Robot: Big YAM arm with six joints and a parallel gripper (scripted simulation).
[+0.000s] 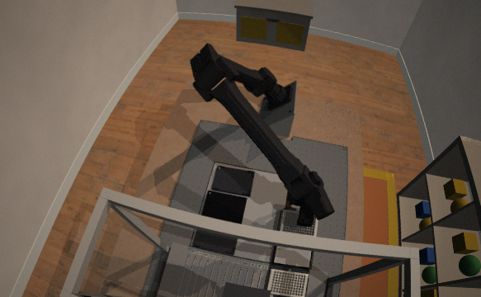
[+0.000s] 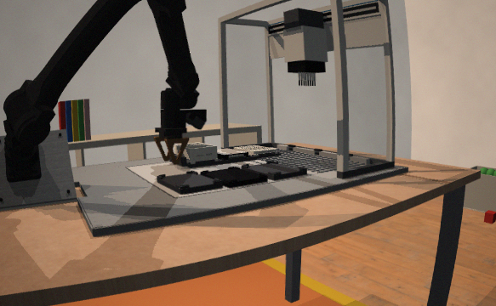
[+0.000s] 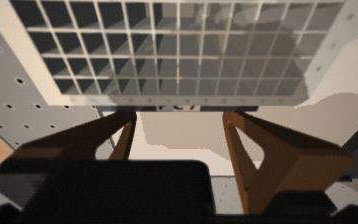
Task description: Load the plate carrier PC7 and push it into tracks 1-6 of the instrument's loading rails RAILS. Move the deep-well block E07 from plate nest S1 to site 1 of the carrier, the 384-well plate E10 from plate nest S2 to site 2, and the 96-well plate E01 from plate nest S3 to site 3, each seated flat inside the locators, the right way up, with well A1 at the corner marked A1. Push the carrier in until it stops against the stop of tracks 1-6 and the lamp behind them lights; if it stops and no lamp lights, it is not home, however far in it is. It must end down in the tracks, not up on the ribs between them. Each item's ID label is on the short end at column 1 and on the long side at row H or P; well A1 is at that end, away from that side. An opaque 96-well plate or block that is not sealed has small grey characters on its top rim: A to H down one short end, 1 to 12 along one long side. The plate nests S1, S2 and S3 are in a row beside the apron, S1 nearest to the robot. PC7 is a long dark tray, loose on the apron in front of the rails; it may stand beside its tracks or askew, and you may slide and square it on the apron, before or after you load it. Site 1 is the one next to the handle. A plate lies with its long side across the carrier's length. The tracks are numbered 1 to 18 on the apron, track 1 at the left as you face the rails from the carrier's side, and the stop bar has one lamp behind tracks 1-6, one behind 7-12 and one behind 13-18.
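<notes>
The deep-well block E07 [image 3: 177,50] is a pale block with square wells on site 1 of the carrier PC7. It shows in the side view [image 2: 201,153]. My gripper [image 3: 179,111] is open, with brown fingers at the carrier's near end, pushing it in. It also shows in the side view [image 2: 172,149]. The carrier PC7 [image 1: 228,194] is a long dark tray lying right of the nests, its sites loaded. It also shows in the side view [image 2: 230,175]. The 384-well plate E10 [image 1: 292,256] and the 96-well plate E01 [image 1: 288,282] sit on the carrier beyond the block.
The loading rails [image 1: 223,268] lie under the instrument frame [image 1: 257,235], whose top bar crosses above the carrier. A pipetting head [image 2: 305,42] hangs inside the frame. My arm's base [image 1: 279,107] stands at the deck's near edge. A shelf [image 1: 455,219] stands at the right.
</notes>
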